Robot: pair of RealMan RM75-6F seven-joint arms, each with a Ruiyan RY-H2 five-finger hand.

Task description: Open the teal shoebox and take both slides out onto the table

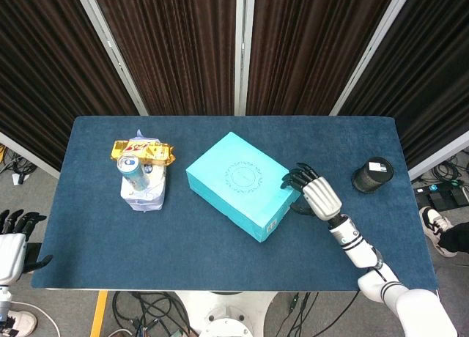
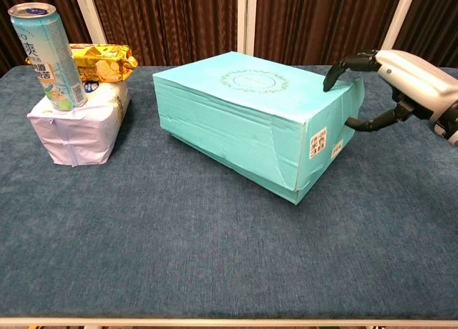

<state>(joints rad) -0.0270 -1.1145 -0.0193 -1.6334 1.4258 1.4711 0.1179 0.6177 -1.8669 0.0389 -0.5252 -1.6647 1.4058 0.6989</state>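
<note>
At right end of teal shoebox (image 2: pixel 236 121) — right hand (image 2: pixel 408 75) grips lid edge; left hand (image 1: pixel 15 238) spread off-table.

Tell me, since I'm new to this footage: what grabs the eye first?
The teal shoebox at the table's centre, lid shut, with the right robot hand hooked over its right end. On the left a can stands on a white packet, a gold snack bag behind. A black cylinder sits far right.
</note>
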